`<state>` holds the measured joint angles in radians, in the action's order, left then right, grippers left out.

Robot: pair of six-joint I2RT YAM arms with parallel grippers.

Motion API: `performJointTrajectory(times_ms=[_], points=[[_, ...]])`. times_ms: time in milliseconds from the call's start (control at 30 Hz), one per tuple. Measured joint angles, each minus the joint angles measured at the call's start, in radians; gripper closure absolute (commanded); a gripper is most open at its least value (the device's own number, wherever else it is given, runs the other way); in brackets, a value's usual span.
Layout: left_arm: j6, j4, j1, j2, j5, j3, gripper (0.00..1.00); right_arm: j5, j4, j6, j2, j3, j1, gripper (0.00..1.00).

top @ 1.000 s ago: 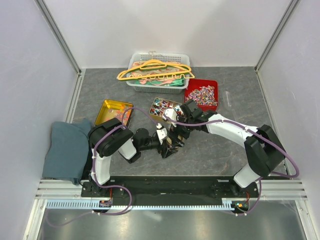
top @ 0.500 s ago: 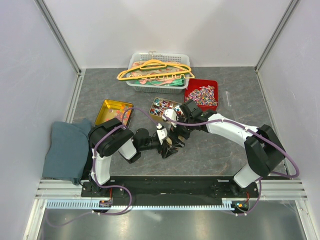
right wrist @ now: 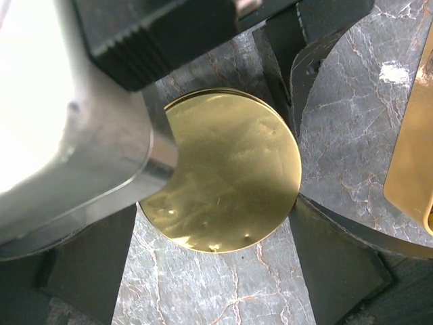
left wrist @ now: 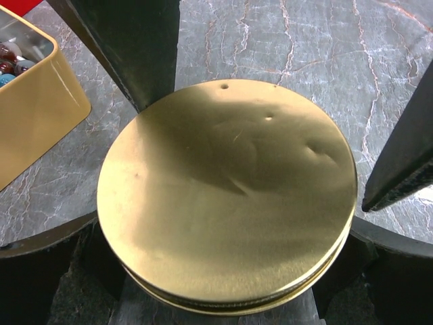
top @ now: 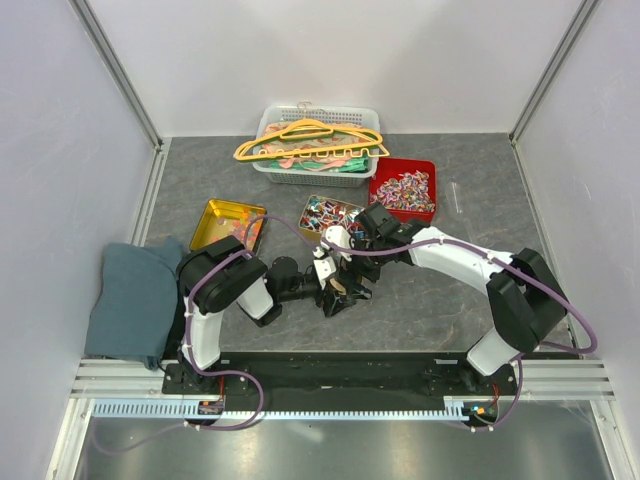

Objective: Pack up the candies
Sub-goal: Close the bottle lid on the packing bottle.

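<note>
A round gold tin (top: 338, 292) with its lid on stands on the grey table; it fills the left wrist view (left wrist: 226, 196). My left gripper (top: 330, 296) is open around its sides, one finger at each lower corner of that view. My right gripper (right wrist: 213, 271) hovers open just above the lid (right wrist: 230, 179), its fingers (right wrist: 338, 264) apart on either side. Candies (top: 405, 188) lie in a red tray, and more candies (top: 328, 213) fill an open rectangular gold tin (left wrist: 34, 101).
A shallow gold tray (top: 228, 225) lies at the left. A white basket (top: 318, 165) with orange hangers stands at the back. A blue-grey cloth (top: 130, 295) lies at the left edge. The rectangular tin's edge (right wrist: 413, 156) is close beside my right gripper.
My right gripper has shifted slightly over the round tin, toward the near side. The left arm and the tin have not moved.
</note>
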<state>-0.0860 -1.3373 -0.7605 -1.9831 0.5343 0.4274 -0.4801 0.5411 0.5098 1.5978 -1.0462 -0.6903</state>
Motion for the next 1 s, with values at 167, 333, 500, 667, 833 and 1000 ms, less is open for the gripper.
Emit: performJointTrajectory(times_ms=[167, 333, 500, 667, 833, 1000], points=[[0.0, 0.0, 0.0, 0.0, 0.0, 0.0, 0.01, 0.0, 0.013, 0.008, 0.003, -0.006, 0.0, 0.04], [0.0, 0.002, 0.0, 0.0, -0.001, 0.002, 0.01, -0.013, 0.045, 0.007, 0.0, -0.015, 0.0, 0.03], [0.001, 0.004, 0.0, -0.002, -0.001, 0.006, 0.0, -0.033, 0.079, 0.007, -0.035, -0.016, 0.007, 0.03], [0.001, 0.004, 0.0, -0.002, -0.001, 0.007, 0.01, -0.044, 0.089, 0.008, -0.059, -0.023, 0.016, 0.04], [0.0, 0.004, 0.0, -0.002, -0.001, 0.007, 0.01, -0.04, 0.071, -0.015, -0.064, -0.023, 0.061, 0.05], [0.0, 0.004, 0.0, -0.002, 0.0, 0.007, 0.01, 0.005, 0.021, -0.055, -0.064, -0.023, 0.09, 0.05]])
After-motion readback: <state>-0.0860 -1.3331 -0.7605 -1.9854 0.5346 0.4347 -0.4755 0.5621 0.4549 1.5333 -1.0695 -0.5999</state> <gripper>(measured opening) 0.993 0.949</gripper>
